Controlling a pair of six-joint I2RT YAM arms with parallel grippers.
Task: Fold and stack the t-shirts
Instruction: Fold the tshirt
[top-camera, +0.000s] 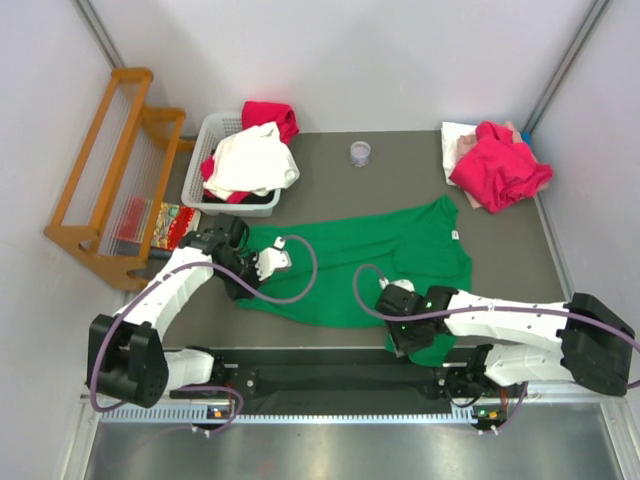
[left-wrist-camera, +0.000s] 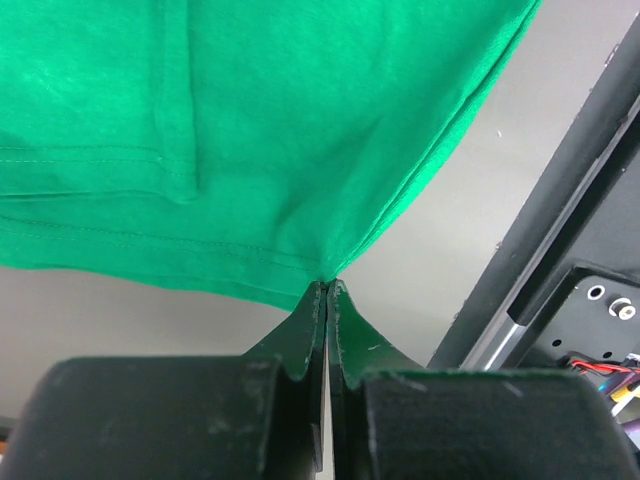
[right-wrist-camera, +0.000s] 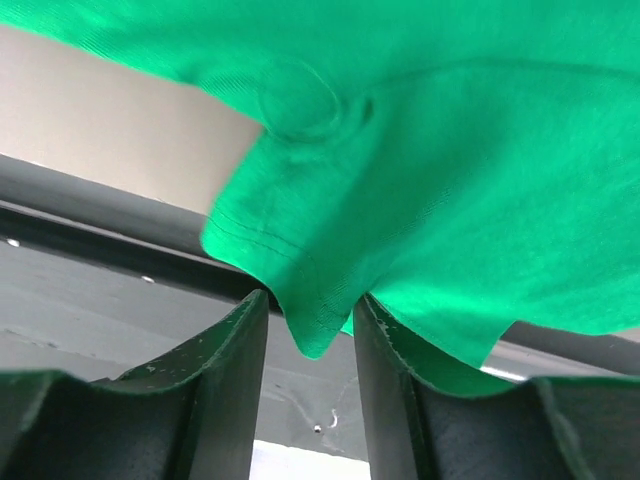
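L pincer (left-wrist-camera: 327, 300) is clenched on the hem edge of the green tee (left-wrist-camera: 250, 120). Its wrist cam shows both dark fingers (left-wrist-camera: 300, 345) pressed flat together, w/ a pinch of cloth peaking up out of them. R pincer (right-wrist-camera: 310, 380) is released. Its curved fingers (right-wrist-camera: 235, 370) stand apart, and a rounded, hemmed corner of the tee hangs btwn them, not squeezed.

Up close we see soft matte cotton knit w/ a double-stitched hem and shallow folds fanning out from L's pinch. The finger faces are dark and speckled w/ scuffs.

Only the top cam gives the layout. The tee lies spread on the grey-brown table (top-camera: 400, 175), just in front of the white plastic basket (top-camera: 213, 130) and running off to its right. L grips the end nearest the basket; R sits at the near hem, further right.

The basket has slotted walls and holds a crumpled white tee (top-camera: 250, 160), w/ a magenta-red garment (top-camera: 272, 115) at its far rim. Well right of the basket a magenta-red tee (top-camera: 500, 170) is heaped on pale folded tees (top-camera: 455, 140). Btwn basket and heap stands a small clear cup (top-camera: 360, 153). Left of the basket leans a wooden rack (top-camera: 105, 170) of thin rods.
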